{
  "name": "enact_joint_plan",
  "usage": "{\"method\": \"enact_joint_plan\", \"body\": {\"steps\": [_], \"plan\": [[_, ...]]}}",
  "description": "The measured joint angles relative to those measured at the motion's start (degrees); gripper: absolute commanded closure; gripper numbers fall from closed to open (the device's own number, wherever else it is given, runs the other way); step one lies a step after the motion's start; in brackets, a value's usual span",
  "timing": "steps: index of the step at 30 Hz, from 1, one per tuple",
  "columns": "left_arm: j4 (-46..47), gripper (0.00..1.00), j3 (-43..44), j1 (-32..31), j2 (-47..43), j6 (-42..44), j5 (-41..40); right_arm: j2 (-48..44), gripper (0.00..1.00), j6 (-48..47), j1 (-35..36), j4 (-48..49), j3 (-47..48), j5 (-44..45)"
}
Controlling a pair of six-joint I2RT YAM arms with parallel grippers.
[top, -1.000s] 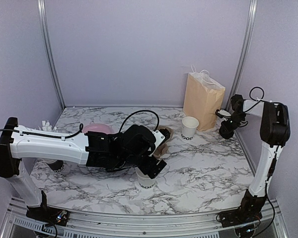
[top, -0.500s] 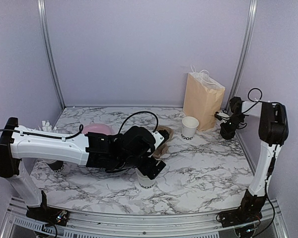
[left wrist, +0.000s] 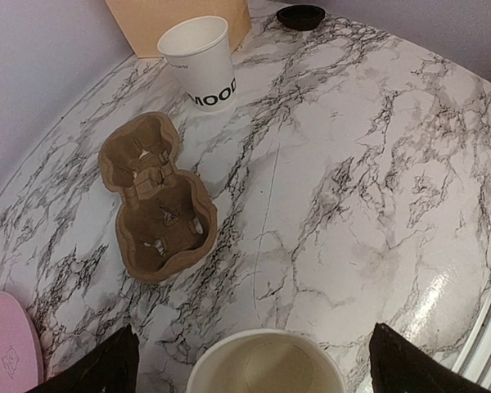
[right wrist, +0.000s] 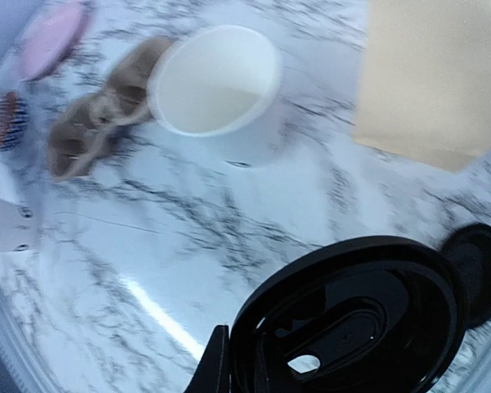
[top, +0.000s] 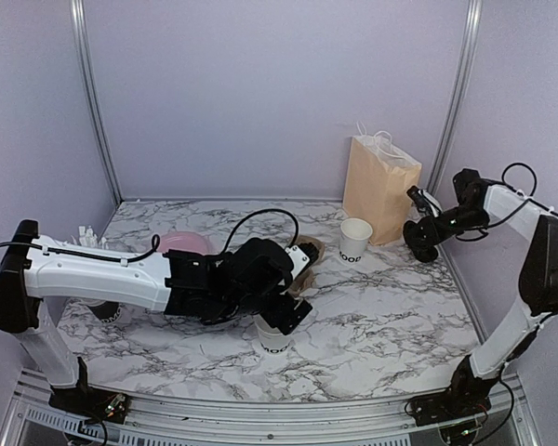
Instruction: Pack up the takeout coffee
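Barely begun: neither coffee cup lidded, pulp tray (left wrist: 168,217) empty.
At 6 o'clock, straddles the near cup (top: 274,339) with the left gripper (top: 284,314) spread wide, gripping nothing; at 2 o'clock, pinches a black lid (right wrist: 352,319) in the closed right gripper (top: 420,237), beside the paper bag (top: 379,186) and near the second cup (top: 355,240); leaves a spare lid (left wrist: 301,15) on the marble.

The right gripper (top: 421,241) drew its jaws in and pinched a black lid (right wrist: 352,315) by its rim. The right arm's elbow swung out and down toward 4 o'clock. Its wrist shifted toward 2 o'clock, and the forearm sloped more steeply.
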Motion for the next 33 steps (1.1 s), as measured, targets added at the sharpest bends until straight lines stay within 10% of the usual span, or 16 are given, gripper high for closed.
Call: {"method": "enact_joint_plan", "body": {"steps": [12,33], "plan": [[33.9,0.01,-10.2,0.0,-2.3,17.6,-0.6,-4.3,0.94,-19.2,12.4,-21.5,-0.7,-46.0],[55.7,0.11,-0.7,1.7,8.0,18.4,10.8,-7.9,0.93,-25.1,25.5,-26.6,1.6,-55.2]]}}
